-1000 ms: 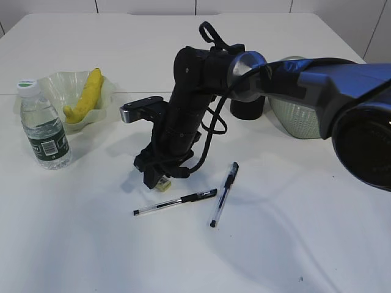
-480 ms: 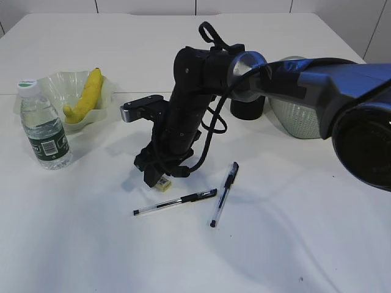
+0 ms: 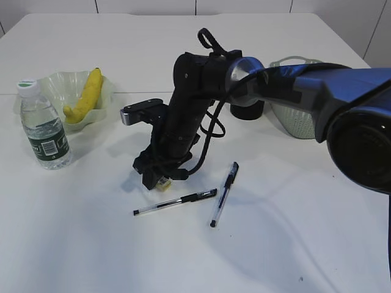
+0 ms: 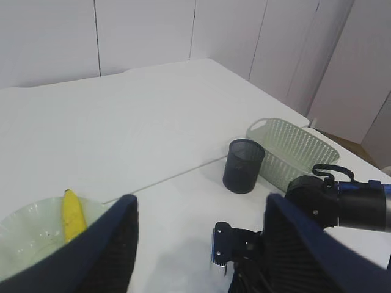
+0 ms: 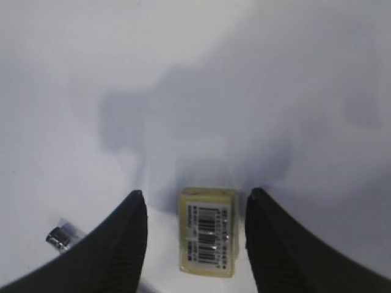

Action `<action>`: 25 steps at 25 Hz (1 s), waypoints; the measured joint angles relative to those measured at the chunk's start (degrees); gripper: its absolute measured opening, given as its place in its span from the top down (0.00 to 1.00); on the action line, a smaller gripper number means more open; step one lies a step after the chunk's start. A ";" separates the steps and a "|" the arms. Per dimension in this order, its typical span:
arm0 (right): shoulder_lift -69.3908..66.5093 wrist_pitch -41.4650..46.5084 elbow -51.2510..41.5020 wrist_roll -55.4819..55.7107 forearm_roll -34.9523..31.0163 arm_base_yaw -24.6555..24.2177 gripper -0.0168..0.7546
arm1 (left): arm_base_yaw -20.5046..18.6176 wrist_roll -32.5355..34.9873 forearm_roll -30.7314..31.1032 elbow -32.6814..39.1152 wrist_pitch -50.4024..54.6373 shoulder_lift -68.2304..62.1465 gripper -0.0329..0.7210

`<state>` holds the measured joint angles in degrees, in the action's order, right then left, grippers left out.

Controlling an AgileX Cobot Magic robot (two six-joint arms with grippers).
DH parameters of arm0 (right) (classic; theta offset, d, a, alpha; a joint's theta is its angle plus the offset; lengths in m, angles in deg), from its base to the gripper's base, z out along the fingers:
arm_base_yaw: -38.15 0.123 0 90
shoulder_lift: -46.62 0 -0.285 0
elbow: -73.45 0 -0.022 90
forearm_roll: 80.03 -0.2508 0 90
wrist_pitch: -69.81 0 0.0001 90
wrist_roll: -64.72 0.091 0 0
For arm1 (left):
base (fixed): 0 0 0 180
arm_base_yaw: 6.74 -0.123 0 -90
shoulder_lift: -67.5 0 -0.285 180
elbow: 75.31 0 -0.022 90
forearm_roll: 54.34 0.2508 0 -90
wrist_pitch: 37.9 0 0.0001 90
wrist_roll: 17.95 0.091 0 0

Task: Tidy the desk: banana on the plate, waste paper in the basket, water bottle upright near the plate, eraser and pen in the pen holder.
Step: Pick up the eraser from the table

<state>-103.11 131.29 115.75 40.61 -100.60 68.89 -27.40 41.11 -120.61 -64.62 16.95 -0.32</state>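
Exterior view, left to right: a clear plastic water bottle (image 3: 43, 127) stands upright beside the ruffled pale plate (image 3: 56, 85) holding the banana (image 3: 86, 95). At centre, the right gripper (image 5: 195, 235) straddles the small yellow block eraser (image 5: 207, 239), ribbed fingers (image 5: 125, 241) apart, not touching it. Two slim pens (image 3: 175, 202) lie just right; the mesh pen holder (image 4: 243, 165) and woven basket (image 4: 293, 146) sit far right. The left gripper (image 4: 198, 238) hangs wide, empty.

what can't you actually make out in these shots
- Basket contents: exterior view, the arm covers part of it; the left wrist view is too shallow to see inside.
- Eraser label: right wrist view, barcode text blurred.
- Pen holder interior: left wrist view, only dark mesh shows.
- Left gripper: outside the exterior view.
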 joint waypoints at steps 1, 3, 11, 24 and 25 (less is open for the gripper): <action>0.00 0.00 0.14 0.00 -0.09 0.00 0.47 | 0.00 0.00 0.00 0.00 0.10 0.00 0.36; 0.00 -0.25 0.51 0.00 -0.15 0.00 0.47 | 0.00 0.00 0.00 0.00 0.10 0.00 0.36; -0.41 -0.26 0.57 0.00 0.10 0.00 0.47 | 0.00 -0.07 0.00 0.00 0.10 0.00 0.36; -0.49 0.88 0.94 0.00 4.11 0.00 0.47 | 0.00 -0.07 0.00 0.00 0.10 0.00 0.36; -0.49 0.91 0.94 0.00 4.11 0.00 0.47 | 0.00 -0.07 0.00 0.00 0.10 0.00 0.36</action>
<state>-103.60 132.20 116.68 40.61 -96.49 68.89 -27.40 41.04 -120.61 -64.62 17.04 -0.32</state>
